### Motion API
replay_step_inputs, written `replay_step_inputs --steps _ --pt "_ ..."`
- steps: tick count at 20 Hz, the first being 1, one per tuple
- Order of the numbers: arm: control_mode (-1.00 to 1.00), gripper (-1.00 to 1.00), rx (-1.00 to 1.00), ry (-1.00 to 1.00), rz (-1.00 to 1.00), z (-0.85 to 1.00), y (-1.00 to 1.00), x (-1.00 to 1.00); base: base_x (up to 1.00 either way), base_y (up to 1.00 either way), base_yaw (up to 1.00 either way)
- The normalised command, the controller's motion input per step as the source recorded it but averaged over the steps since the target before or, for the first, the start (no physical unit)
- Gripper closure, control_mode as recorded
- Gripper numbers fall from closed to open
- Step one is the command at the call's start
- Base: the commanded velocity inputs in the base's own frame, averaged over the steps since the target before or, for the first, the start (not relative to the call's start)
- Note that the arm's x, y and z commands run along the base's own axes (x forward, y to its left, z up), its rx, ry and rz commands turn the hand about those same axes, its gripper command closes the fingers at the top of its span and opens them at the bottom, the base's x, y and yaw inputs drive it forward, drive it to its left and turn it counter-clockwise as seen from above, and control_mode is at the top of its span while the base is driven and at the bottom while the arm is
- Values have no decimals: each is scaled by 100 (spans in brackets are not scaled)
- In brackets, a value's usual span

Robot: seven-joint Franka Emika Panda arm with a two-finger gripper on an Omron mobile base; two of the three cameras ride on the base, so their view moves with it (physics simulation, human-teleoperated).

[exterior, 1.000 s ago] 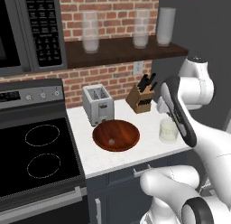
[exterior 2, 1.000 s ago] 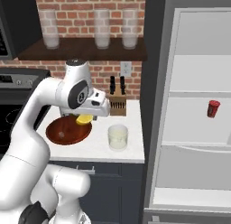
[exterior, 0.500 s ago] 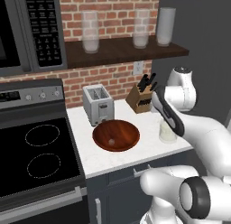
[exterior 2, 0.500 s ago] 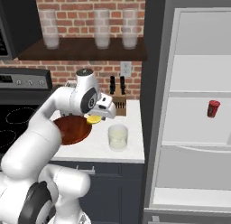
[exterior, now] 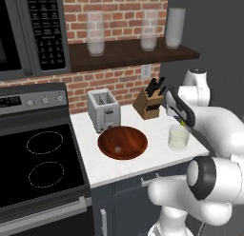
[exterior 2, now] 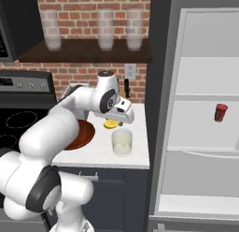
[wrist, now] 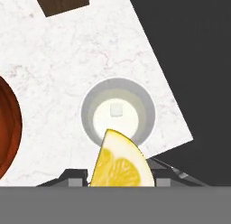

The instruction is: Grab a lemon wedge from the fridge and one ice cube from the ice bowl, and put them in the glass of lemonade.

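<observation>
Swung rightward over the last second, from above the ice bowl to a spot just over the glass of lemonade, with the gripper clenched on the lemon wedge throughout. Means, by the look of it, that the fetch from the fridge is behind and the wedge is nearly lined up for the drop; probably only a small shift and a release of the fingers left for this half of the task. In the hand view, looking straight down: the wedge held at the bottom edge, its tip overlapping the rim of the glass below, and a small pale square inside the glass that may be an ice cube, though too faint to call. In the right base view, shown instead: the height, with the wedge hanging clearly above the glass and not touching it, and the fridge door open with a red can on a shelf. In the left base view: the bowl on the white countertop beside the toaster and the knife block, with one pale speck in the bowl.
</observation>
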Motion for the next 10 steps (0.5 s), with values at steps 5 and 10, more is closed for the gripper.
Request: replay_step_inputs --steps 5,10 --pt "-100 100 0 1 -3 -28 0 13 0 0 0" --pt "-100 100 -1 0 0 -25 0 10 0 0 0"
